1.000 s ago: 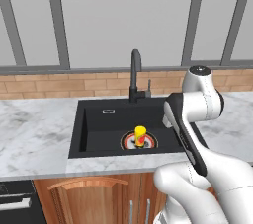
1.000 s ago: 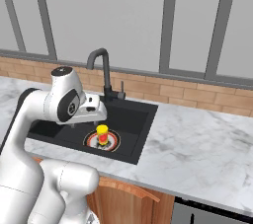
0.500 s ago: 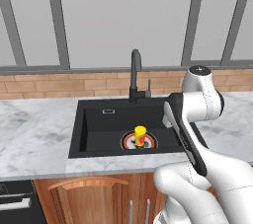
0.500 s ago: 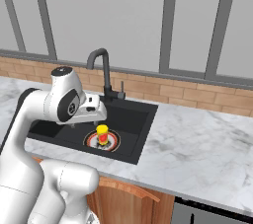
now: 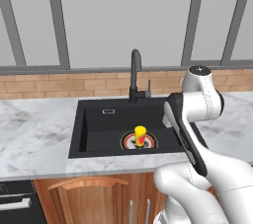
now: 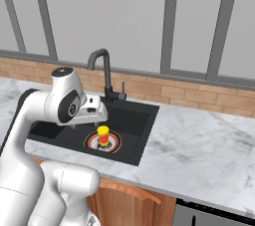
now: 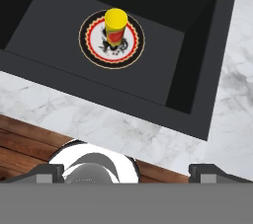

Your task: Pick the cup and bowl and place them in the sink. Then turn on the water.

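The small yellow cup (image 5: 140, 134) (image 6: 103, 134) (image 7: 116, 25) stands upright on the red and white bowl at the bottom of the black sink (image 5: 99, 119) (image 6: 134, 120) (image 7: 49, 16). My gripper (image 7: 131, 171) is open and holds nothing. It hangs above the sink's front right rim and looks down at the cup from well above. In the right base view the white hand (image 6: 92, 110) sits just left of the cup. The black gooseneck faucet (image 5: 134, 72) (image 6: 102, 65) rises behind the basin. The water is out of view.
Grey marble counter (image 5: 34, 134) (image 6: 199, 140) surrounds the sink, with a brick backsplash and tall windows behind. Wooden cabinet doors (image 5: 89, 198) run below, and a dark appliance front (image 5: 15, 201) sits at the lower left.
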